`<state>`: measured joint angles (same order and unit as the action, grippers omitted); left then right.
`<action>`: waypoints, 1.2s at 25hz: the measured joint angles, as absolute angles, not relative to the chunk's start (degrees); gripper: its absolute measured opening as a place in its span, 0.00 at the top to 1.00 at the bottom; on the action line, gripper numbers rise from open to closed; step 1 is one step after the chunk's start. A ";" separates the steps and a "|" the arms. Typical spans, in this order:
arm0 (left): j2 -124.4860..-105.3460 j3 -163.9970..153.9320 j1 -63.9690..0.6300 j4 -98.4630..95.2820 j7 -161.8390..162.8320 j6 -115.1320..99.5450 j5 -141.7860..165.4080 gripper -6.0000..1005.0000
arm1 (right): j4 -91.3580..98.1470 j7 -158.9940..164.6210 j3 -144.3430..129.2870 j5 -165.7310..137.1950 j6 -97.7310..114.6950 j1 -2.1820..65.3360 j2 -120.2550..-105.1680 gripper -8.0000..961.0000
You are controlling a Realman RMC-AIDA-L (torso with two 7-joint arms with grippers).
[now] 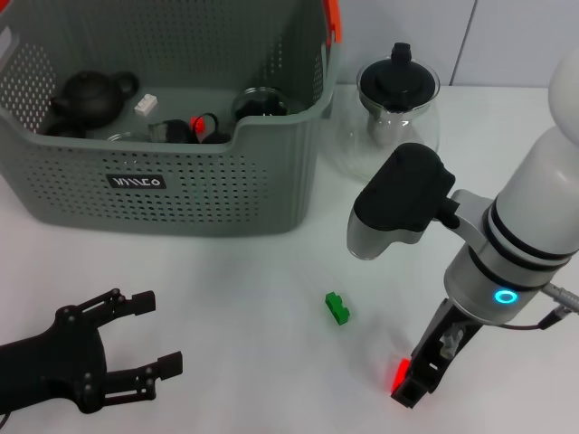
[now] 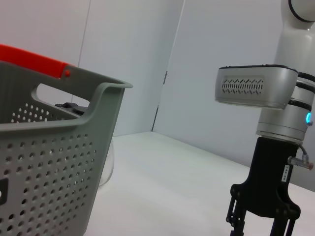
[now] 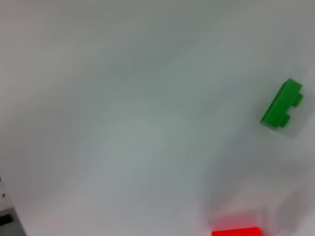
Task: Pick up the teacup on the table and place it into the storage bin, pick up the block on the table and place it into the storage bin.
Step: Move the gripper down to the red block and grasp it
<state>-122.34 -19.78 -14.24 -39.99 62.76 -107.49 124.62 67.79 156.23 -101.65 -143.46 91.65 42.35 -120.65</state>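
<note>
On the white table, a small green toy block lies between the two arms, out in front of the large grey perforated plastic storage bin with its black label and orange-red handle piece. Down by the table surface, to the robot's right of the green block and near it, the right gripper points at the table with a small red block at its tip; whether its fingers close on that red piece cannot be told. At the near left of the table the black left gripper sits parked low with its fingers spread wide and nothing between them. Inside the bin sit a dark round teapot and several small dark cups. Just beside the bin, on the robot's right of it, stands a glass teapot with a black lid, upright on the table
</note>
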 joint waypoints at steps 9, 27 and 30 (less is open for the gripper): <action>-122.34 -19.78 -14.24 -39.99 62.81 -107.49 124.63 0.08 | 67.73 156.32 -104.19 -143.67 89.72 42.37 -120.66 0.33; -122.35 -19.78 -14.15 -39.99 62.84 -107.49 124.63 0.08 | 67.15 156.35 -105.10 -144.51 88.08 42.36 -120.76 0.33; -122.34 -19.78 -14.15 -39.99 62.84 -107.49 124.63 0.08 | 67.09 156.08 -105.66 -144.39 88.06 42.36 -120.76 0.33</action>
